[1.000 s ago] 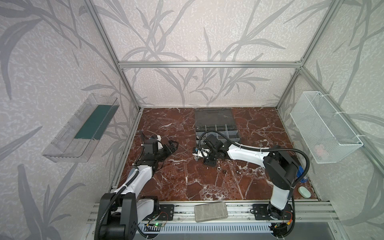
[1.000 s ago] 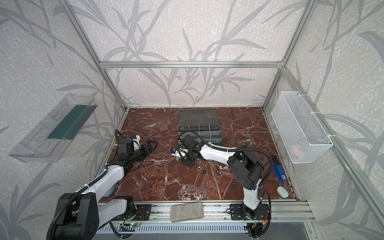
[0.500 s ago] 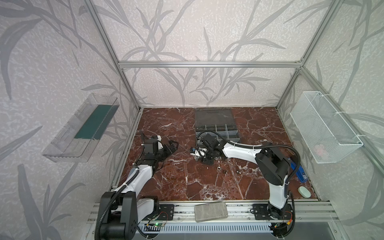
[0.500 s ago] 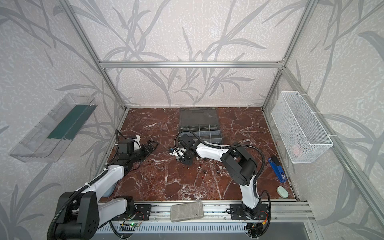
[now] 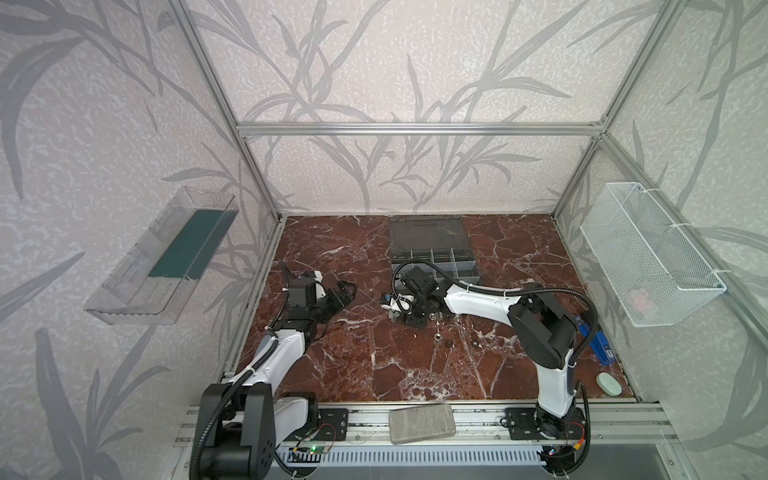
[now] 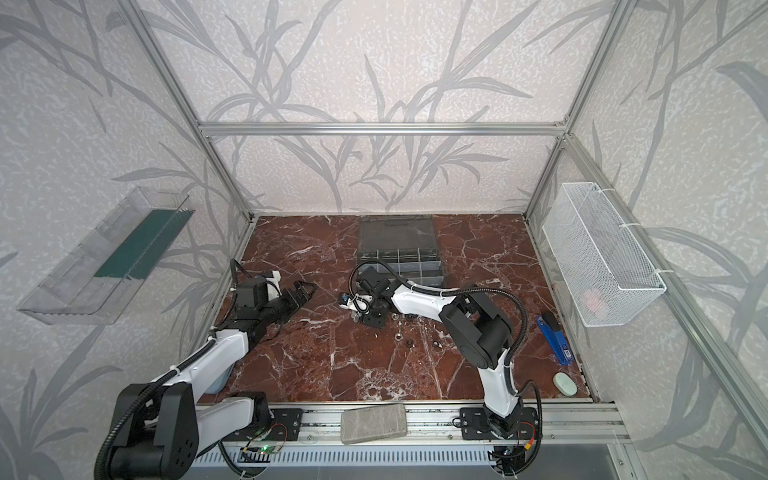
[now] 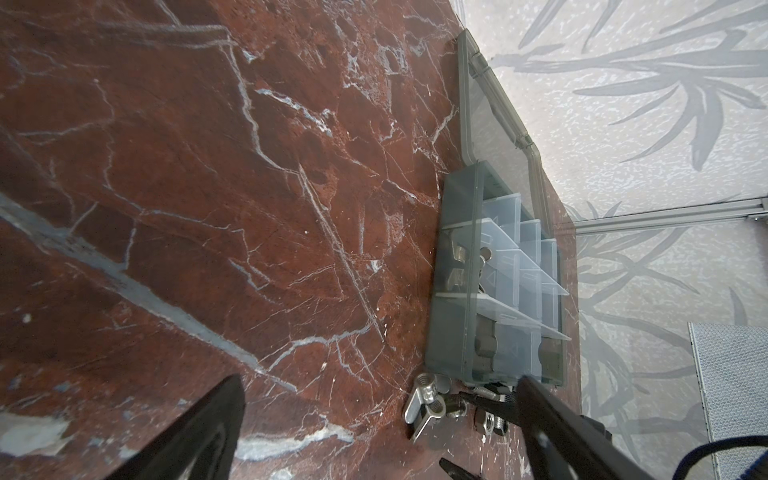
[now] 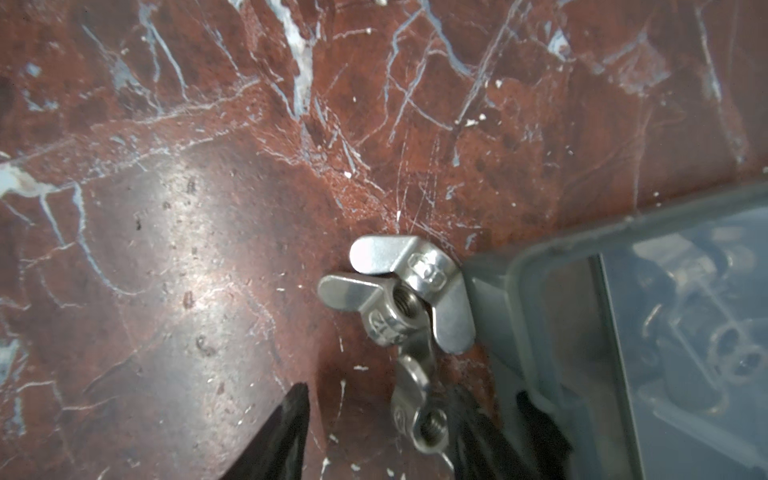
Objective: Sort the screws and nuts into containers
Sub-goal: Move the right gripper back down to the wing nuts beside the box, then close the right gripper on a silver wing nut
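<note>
While the left gripper (image 5: 341, 292) hangs spread wide and empty above the marble table (image 5: 353, 365), well apart from any hardware, the right gripper (image 8: 384, 395) is down at the near left corner of the organizer case (image 8: 536, 286). Its jaws stand partly apart and clamp nothing. Three silver wing nuts (image 8: 409, 291) lie in a cluster on the marble, against the outside of that corner. The nearest wing nut (image 8: 417, 415) sits between the black fingers (image 8: 282, 436), close against one and clearly separated from the other. The containers (image 5: 442, 259), clear-walled cells inside the case, lie just beyond the gripper. Some of them hold metal parts, dimly visible through the wall in the right wrist view. Several loose nuts (image 5: 449, 343) are scattered on the marble near the right arm, on its front side.
</note>
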